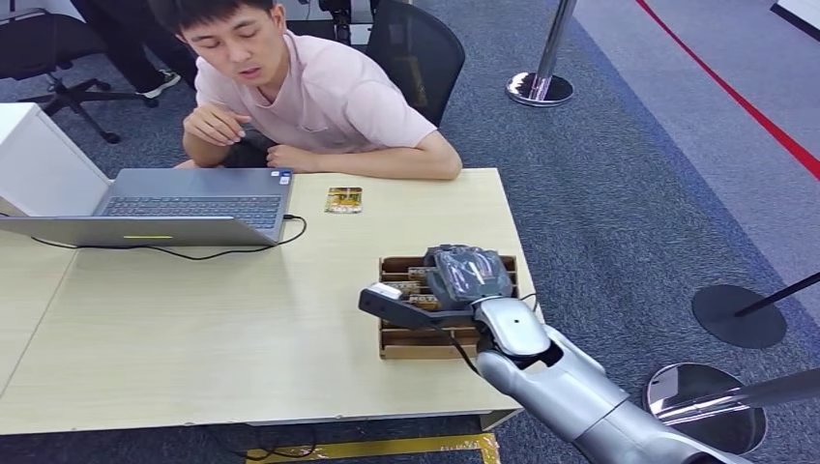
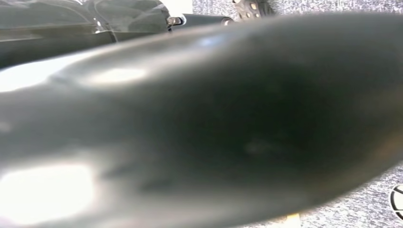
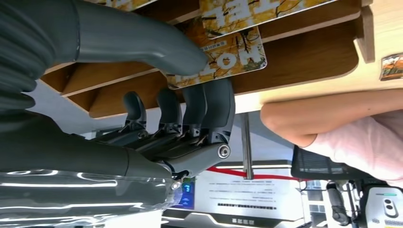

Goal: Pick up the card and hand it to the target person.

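Observation:
My right hand (image 1: 467, 274) hovers over a low wooden card box (image 1: 416, 344) at the table's right front. In the right wrist view the hand (image 3: 190, 114) pinches a yellow-orange printed card (image 3: 233, 59) between thumb and fingers, just over the box's wooden slots (image 3: 309, 52). More cards of the same print (image 3: 247, 12) stand in the box. Another such card (image 1: 343, 200) lies flat on the table in front of the seated person (image 1: 309, 92), whose forearm (image 3: 332, 111) rests along the far edge.
An open grey laptop (image 1: 184, 208) with a black cable stands at the table's left. A black office chair (image 1: 418, 48) is behind the person. Stanchion bases (image 1: 540, 88) (image 1: 740, 316) (image 1: 704, 406) stand on the carpet to the right.

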`<control>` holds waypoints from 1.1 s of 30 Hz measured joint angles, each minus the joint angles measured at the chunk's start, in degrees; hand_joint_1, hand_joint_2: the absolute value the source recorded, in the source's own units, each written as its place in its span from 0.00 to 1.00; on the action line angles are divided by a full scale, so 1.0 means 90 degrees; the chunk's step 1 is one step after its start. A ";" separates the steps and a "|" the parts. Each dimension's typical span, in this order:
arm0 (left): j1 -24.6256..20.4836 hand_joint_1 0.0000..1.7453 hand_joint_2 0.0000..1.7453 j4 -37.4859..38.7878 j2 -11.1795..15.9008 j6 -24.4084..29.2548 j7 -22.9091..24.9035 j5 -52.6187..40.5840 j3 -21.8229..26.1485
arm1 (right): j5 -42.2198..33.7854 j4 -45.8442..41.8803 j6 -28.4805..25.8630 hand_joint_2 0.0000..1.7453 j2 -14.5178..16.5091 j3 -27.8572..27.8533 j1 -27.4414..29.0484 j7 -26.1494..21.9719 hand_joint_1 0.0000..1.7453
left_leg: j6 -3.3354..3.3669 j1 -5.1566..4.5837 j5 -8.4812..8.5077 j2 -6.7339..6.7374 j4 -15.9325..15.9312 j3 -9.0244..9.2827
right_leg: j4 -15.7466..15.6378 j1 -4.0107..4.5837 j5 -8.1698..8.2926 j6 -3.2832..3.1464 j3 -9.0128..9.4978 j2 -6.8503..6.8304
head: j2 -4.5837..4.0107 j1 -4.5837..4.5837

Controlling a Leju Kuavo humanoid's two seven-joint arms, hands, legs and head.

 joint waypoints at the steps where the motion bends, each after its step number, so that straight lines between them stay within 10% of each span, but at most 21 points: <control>1: 0.0000 0.00 0.00 0.0007 0.0000 0.0001 -0.0001 0.0000 0.0000 | -0.0016 0.0003 0.0014 1.00 0.0004 0.0001 0.0005 -0.0016 0.65 | 0.0000 0.0000 0.0000 0.0000 0.0000 0.0000 | 0.0000 0.0000 0.0000 0.0000 0.0000 0.0000 | 0.0001 0.0000; 22: 0.0001 0.00 0.00 0.0010 0.0000 0.0052 -0.0188 -0.0001 0.0000 | -0.0279 0.0004 0.0110 1.00 0.0014 0.0026 -0.0029 -0.0122 0.79 | 0.0000 0.0000 0.0000 0.0000 0.0000 -0.0001 | 0.0000 0.0000 0.0000 0.0000 0.0000 0.0001 | 0.0000 0.0000; 26: 0.0001 0.00 1.00 0.0010 0.0000 0.0039 -0.0289 -0.0023 0.0000 | -0.0291 0.0000 0.0128 1.00 0.0024 0.0039 -0.0031 -0.0114 0.94 | 0.0000 0.0000 0.0000 0.0000 0.0000 0.0000 | 0.0000 0.0000 0.0000 0.0000 0.0000 0.0001 | 0.0001 0.0000; 33: 0.0001 0.00 1.00 0.0010 0.0000 0.0046 -0.0429 -0.0036 0.0000 | -0.0299 -0.0021 0.0149 1.00 0.0025 0.0075 -0.0023 -0.0098 0.91 | 0.0000 0.0000 0.0000 0.0000 0.0000 0.0000 | 0.0000 0.0000 0.0000 0.0000 0.0000 0.0001 | 0.0000 0.0001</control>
